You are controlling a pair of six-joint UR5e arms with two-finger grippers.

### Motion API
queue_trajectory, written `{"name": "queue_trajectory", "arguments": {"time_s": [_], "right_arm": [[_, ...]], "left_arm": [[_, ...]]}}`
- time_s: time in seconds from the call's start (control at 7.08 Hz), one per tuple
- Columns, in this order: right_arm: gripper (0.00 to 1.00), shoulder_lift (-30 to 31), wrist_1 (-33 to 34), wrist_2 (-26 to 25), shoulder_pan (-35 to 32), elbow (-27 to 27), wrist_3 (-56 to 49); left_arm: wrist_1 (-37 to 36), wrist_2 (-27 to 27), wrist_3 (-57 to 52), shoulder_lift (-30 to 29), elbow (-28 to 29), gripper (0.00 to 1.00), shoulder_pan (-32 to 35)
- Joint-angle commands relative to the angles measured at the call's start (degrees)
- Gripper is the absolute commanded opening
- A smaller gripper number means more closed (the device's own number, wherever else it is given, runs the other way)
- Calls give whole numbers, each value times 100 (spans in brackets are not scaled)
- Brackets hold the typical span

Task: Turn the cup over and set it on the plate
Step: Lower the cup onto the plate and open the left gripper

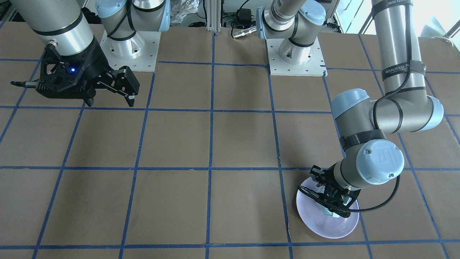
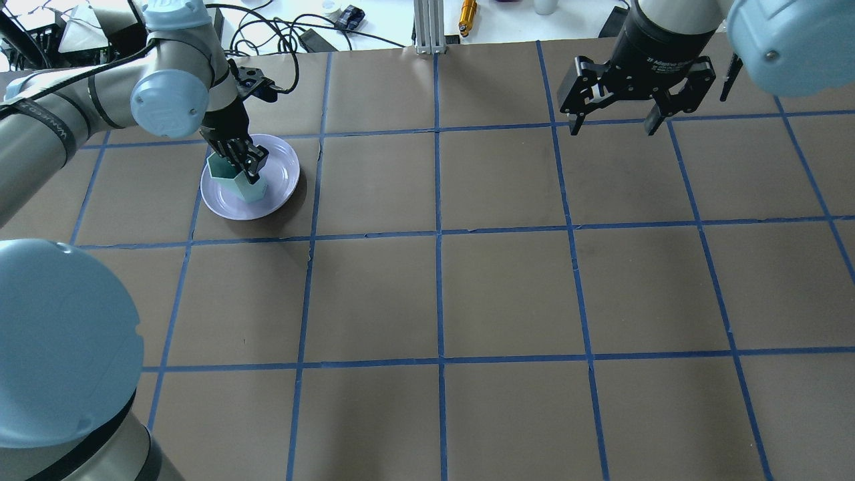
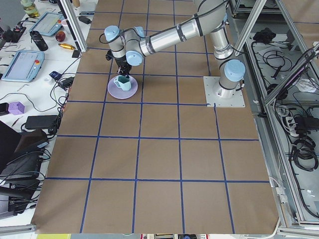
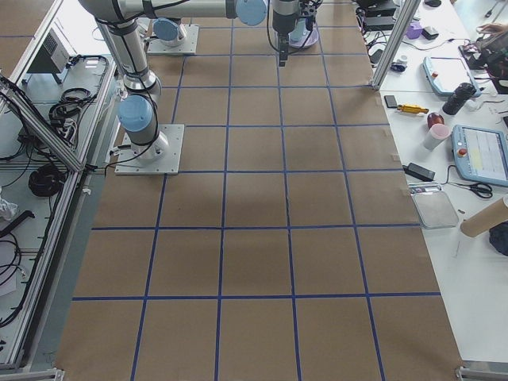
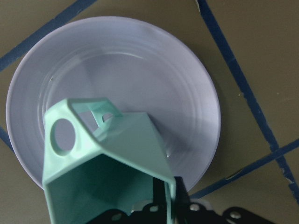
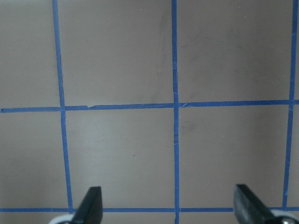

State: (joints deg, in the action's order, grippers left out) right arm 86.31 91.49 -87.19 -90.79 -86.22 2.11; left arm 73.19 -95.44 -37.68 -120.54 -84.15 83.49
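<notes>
Two arms work over the brown surface (image 2: 507, 294), which blue tape lines (image 2: 439, 294) divide into squares. The left gripper (image 2: 251, 172) reaches down over the plate (image 2: 284, 175), which lies flat on the surface on the robot's left, toward the side away from the robot's bases. Its jaws are opening around one wall of the cup (image 2: 234, 186) at the rim.

The cup sits mouth up inside the plate's rim, somewhat off the plate's middle. In the left wrist view the cup (image 5: 107, 158) shows its open mouth to the camera, its angular handle juts toward the upper left, and the plate (image 5: 140, 65) spreads out behind it. I cannot tell whether the cup's base rests on the plate or hangs just above it.

The right gripper (image 2: 613, 124) hangs well apart from both, on the robot's right side. Its jaws are spread wide above the taped squares, as the right wrist view also shows.
</notes>
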Motion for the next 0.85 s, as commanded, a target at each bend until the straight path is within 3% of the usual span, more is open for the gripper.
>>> {"name": "queue_trajectory", "arguments": {"time_s": [0.0, 0.71], "right_arm": [[100, 0, 0, 0, 0, 0, 0], [100, 0, 0, 0, 0, 0, 0]], "left_arm": [[106, -10, 6, 274, 65, 100, 27], [1651, 78, 654, 1847, 74, 100, 53]]}}
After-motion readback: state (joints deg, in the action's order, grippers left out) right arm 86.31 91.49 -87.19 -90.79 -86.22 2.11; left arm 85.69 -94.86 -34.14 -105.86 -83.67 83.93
